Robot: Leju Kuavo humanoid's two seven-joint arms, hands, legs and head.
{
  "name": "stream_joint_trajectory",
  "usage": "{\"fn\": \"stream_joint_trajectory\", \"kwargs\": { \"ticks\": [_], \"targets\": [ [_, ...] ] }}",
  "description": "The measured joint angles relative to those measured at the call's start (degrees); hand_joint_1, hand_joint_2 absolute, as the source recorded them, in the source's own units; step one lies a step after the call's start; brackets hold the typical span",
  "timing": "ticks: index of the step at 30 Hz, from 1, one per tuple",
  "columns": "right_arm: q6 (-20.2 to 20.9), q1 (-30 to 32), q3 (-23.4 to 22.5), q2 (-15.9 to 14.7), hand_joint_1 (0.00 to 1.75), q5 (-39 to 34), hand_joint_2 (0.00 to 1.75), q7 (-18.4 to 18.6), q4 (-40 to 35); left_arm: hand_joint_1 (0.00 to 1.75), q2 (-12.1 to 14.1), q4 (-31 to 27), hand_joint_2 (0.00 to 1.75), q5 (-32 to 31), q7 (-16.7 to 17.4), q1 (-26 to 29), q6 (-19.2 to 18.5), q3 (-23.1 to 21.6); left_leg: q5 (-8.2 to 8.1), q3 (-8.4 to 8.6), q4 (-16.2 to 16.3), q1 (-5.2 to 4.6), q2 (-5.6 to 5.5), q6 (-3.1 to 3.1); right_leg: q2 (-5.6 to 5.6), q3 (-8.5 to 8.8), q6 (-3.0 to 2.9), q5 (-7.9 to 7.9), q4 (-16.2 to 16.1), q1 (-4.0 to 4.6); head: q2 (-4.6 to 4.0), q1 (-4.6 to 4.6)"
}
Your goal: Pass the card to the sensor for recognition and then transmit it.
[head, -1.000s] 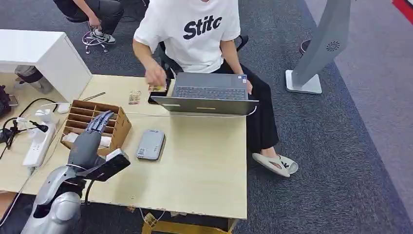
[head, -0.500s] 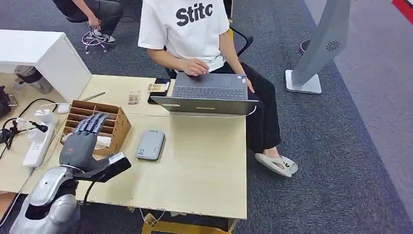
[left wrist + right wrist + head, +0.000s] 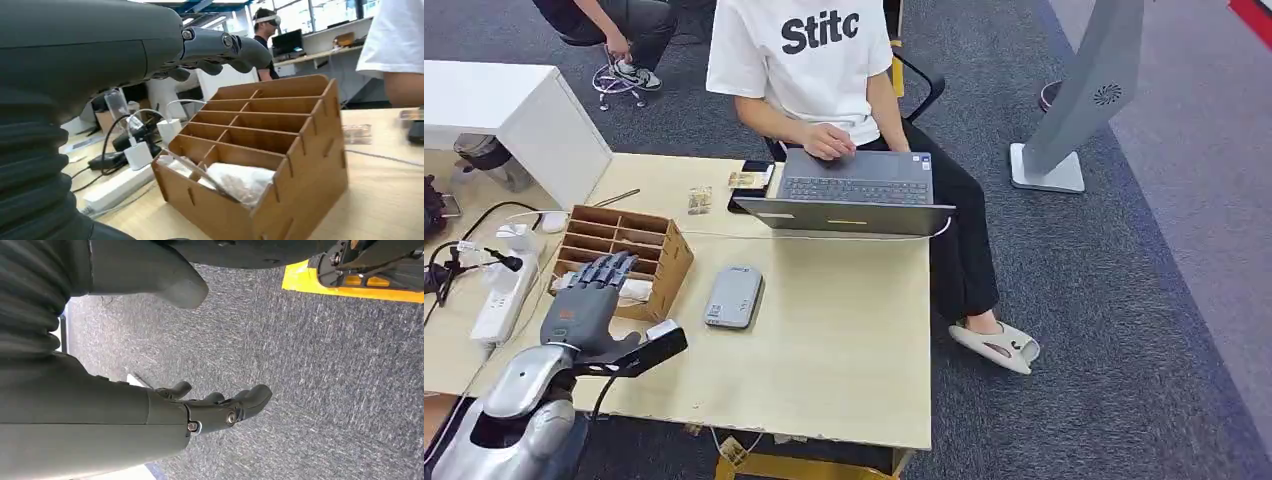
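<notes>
Head view: we find our left hand [image 3: 582,305] empty, fingers spread, hovering at the wooden organizer [image 3: 624,254], nearer arm to it, sensor [image 3: 733,296] lying rightward.

The left hand [image 3: 150,55] reaches out above a wooden organizer [image 3: 265,155], fingers [image 3: 225,47] held apart and empty, clear of the box's slanted rows of compartments. The organizer stands on the pale counter [image 3: 385,195], and its nearest compartment holds a white crumpled bundle [image 3: 240,182]. Beside the organizer lie a white power strip [image 3: 117,187] with a white plug [image 3: 137,154] and black cables, and a person in a white sleeve [image 3: 395,37] sits at the counter's far side.
</notes>
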Motion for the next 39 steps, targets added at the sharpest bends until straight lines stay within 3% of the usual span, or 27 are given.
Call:
{"fn": "stream_joint_trajectory", "kwargs": {
  "ticks": [3, 12, 32, 35, 39],
  "targets": [
    [-0.02, -0.03, 0.02, 0.00, 0.00, -0.09, 1.75, 0.04, 0.02, 0.00, 0.29, 1.27, 1.75, -3.99, 1.71, -0.12, 1.99, -0.17, 0.00, 0.00, 0.00, 0.00, 0.01, 0.00, 0.02, 0.00, 0.00, 0.00, 0.00, 0.00, 0.00, -0.02],
    [-0.09, -0.09, 0.02, 0.00, 0.00, -0.26, 1.75, 0.39, 0.02, 0.00, 0.20, 3.72, 1.75, -8.03, 2.71, -0.89, 4.38, -0.39, 0.00, 0.00, 0.00, 0.00, 0.00, 0.00, 0.02, 0.00, 0.00, 0.00, 0.00, 0.00, 0.00, -0.02],
    [1.62, -0.28, 0.09, -0.26, 0.00, -0.31, 1.75, 0.17, 0.07, 0.09, -1.03, 10.45, 1.75, -10.74, 3.26, -4.48, 6.25, -0.37, 0.00, 0.00, 0.00, 0.00, 0.00, 0.00, 0.01, 0.00, 0.00, 0.00, 0.00, 0.00, -0.02, 0.00],
    [1.66, -0.28, 0.11, -0.28, 0.00, -0.31, 1.75, -0.07, 0.13, 0.17, -1.44, 11.46, 1.75, -11.11, 3.06, -5.01, 7.44, -0.37, 0.00, 0.00, 0.00, 0.00, 0.00, 0.00, 0.01, 0.00, 0.00, 0.00, 0.00, 0.00, 0.00, -0.02],
    [1.66, -0.28, 0.24, -0.28, 0.00, -0.31, 1.75, -0.15, 0.15, 0.75, -2.03, 12.48, 1.75, -11.44, 2.23, -5.48, 9.07, -0.37, 0.00, 0.00, 0.00, 0.00, -0.01, 0.00, 0.01, 0.00, 0.00, 0.00, 0.00, 0.00, 0.00, -0.02]
  ]
}}
